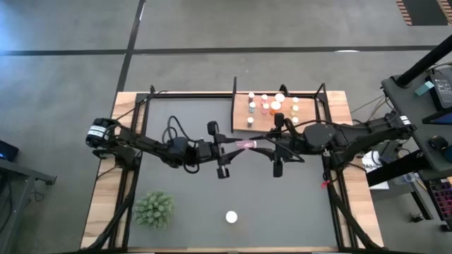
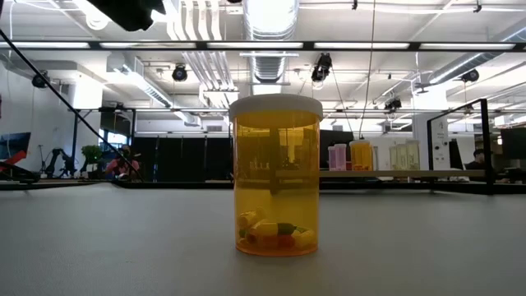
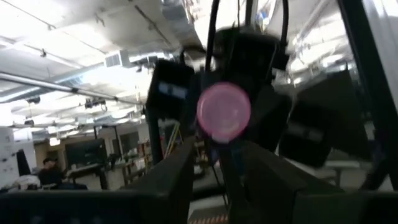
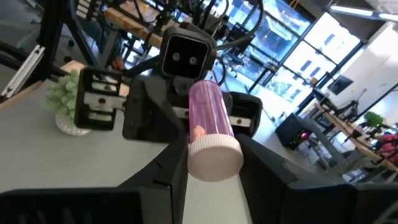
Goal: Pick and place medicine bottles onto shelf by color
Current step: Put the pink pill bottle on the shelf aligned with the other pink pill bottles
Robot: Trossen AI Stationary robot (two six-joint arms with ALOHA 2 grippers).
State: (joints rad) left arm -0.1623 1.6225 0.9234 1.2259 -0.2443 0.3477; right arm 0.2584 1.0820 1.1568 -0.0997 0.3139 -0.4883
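A pink medicine bottle (image 1: 247, 144) with a white cap hangs level above the middle of the dark mat, between my two grippers. My right gripper (image 4: 211, 158) is shut on its cap end. My left gripper (image 1: 227, 146) stands at the bottle's bottom end (image 3: 224, 112), and I cannot tell whether it touches it. An orange bottle (image 2: 276, 177) stands upright on the mat near the front edge, seen from above as a white cap (image 1: 232, 217). The wooden shelf (image 1: 241, 123) sits at the far right with several bottles (image 1: 272, 106) standing on it. My right gripper pinches the pink bottle's white cap end (image 4: 214, 155) between its two fingers. The fingers come level from the table's right and lie along the bottle. The bottle lies level, lifted clear of the mat, with its bottom pointing at my left gripper.
A spiky green plant (image 1: 154, 209) stands at the near left of the mat. Black frame posts (image 1: 323, 95) rise at the table's corners and sides. The wooden table edge (image 1: 353, 176) borders the mat.
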